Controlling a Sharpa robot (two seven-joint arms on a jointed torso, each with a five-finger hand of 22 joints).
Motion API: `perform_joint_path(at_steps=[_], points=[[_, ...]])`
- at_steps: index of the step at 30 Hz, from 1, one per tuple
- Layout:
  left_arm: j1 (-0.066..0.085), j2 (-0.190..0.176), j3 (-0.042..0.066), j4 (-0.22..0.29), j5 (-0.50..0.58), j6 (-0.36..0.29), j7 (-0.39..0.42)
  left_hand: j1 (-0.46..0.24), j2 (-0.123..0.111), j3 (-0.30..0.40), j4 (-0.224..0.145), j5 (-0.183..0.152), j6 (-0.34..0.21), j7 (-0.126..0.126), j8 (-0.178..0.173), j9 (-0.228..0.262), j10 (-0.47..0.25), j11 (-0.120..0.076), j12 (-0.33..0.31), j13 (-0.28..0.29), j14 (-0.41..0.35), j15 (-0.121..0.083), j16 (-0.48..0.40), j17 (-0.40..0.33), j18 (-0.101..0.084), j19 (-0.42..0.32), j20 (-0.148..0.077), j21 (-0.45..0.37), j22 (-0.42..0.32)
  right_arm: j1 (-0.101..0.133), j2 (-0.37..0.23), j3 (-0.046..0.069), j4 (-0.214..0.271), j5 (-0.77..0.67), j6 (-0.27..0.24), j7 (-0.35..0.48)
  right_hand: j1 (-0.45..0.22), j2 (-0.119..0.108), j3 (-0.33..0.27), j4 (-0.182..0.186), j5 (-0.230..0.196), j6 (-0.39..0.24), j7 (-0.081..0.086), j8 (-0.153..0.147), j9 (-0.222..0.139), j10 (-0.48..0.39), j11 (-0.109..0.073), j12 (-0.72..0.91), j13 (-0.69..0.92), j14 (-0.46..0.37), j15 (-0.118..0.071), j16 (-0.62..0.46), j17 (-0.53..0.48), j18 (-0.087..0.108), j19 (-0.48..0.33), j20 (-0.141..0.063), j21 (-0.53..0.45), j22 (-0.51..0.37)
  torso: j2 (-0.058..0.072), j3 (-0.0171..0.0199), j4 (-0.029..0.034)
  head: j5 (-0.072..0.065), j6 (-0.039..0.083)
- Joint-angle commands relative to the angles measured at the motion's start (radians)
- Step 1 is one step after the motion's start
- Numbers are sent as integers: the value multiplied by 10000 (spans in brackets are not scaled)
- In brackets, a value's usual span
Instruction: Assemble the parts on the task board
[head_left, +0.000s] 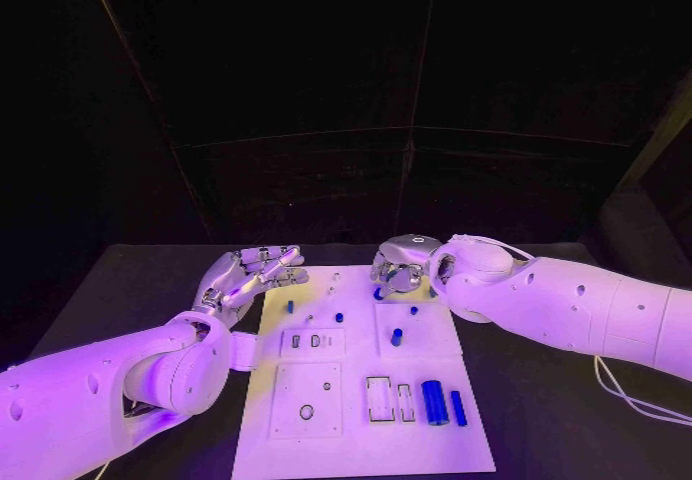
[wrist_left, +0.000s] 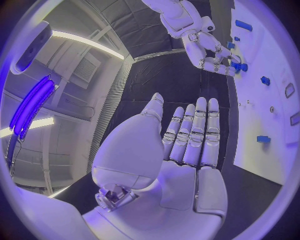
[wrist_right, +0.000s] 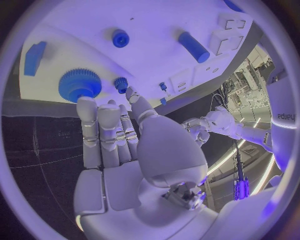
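My left hand (head_left: 248, 275) is at the left edge of the task board (head_left: 433, 440), at its far part. The fingers are straight and apart, and it holds nothing. My right hand (head_left: 401, 268) is over the far edge of the board. Its fingers point down, a little spread, and I see nothing between them.

The small gear (wrist_right: 120, 83) is just in front of my right fingertips (wrist_right: 132, 93); it is blue, toothed, and stands upright. The large gear (wrist_right: 80, 85) is just beside it. The right hand is much nearer. I judge the next move is a short reach forward. The long blue cylinders (head_left: 434, 402) lie at the near right, close together.
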Motion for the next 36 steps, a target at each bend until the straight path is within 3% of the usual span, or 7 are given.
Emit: perform_joint_path(at_steps=[1, 13, 23, 29, 33, 36], points=[[41, 1, 11, 70, -94, 238, 22, -7, 103, -20, -47, -60, 33, 82, -38, -15, 36, -5, -43, -6, 81, -1, -75, 6, 134, 70, 15, -70, -18, 28, 53, 7, -55, -281, 550, -143, -87, 24, 109, 0, -48, 16, 16, -34, 4, 44, -4, -12, 3, 183, 42, 188, 165, -204, 82, -14, 118, 140, 60, 1, 20, 12, 7], [62, 4, 11, 61, -94, 262, -3, -15, 103, -34, -58, -60, 28, 85, -58, -15, 27, -1, -69, -7, 84, 3, -100, 5, 133, 85, 16, -83, -29, 25, 169, 5, -159, -294, 811, -100, -47, 190, 426, -19, -6, 193, 5, -11, 13, 181, -23, 1, 0, 213, 38, 1076, 1055, -327, 421, -3, 701, 980, 98, 15, 12, 29, -18], [75, 4, 10, 59, -94, 317, -54, -33, 111, -47, -62, -60, 27, 92, -77, -15, 19, 5, -93, -7, 86, 7, -126, 3, 131, 96, 18, -99, -41, 24, 232, -1, -232, -369, 972, -59, 114, 513, 1197, -33, -490, 627, -112, 50, 37, 587, -143, 27, 6, 199, -44, 1760, 1683, -446, 749, -63, 1258, 1798, 140, 27, 35, 48, -35], [79, 10, 10, 40, -94, 338, -70, -40, 113, -55, -65, -61, 25, 96, -87, -15, 14, 8, -106, -7, 84, 10, -141, 2, 130, 99, 19, -109, -47, 22, 293, -3, -310, -407, 985, -73, 66, 396, 1613, -27, -649, 733, -109, -6, 17, 692, -154, -17, -5, 148, -51, 1924, 1759, -471, 768, -82, 1416, 1975, 164, 24, 34, 51, -54], [80, 16, 10, 39, -94, 334, -66, -46, 112, -62, -69, -61, 22, 99, -96, -15, 10, 11, -118, -8, 82, 13, -154, 1, 129, 101, 21, -118, -54, 22, 302, -4, -307, -436, 704, -84, 33, 312, 1786, -23, -696, 747, -94, -27, 10, 702, -147, -22, -6, 125, -42, 1974, 1765, -475, 754, -75, 1460, 2015, 162, 20, 41, 50, -69], [80, 13, 10, 38, -94, 332, -64, -50, 112, -67, -72, -61, 21, 101, -103, -15, 7, 13, -126, -8, 81, 15, -164, 0, 129, 103, 22, -124, -58, 20, 244, -3, -189, -444, 78, 5, 19, 277, 1965, -21, -583, 818, -91, -11, 17, 783, -154, 1, 6, 119, -46, 2039, 1806, -490, 797, -73, 1535, 2126, 161, 23, 41, 56, -78]])
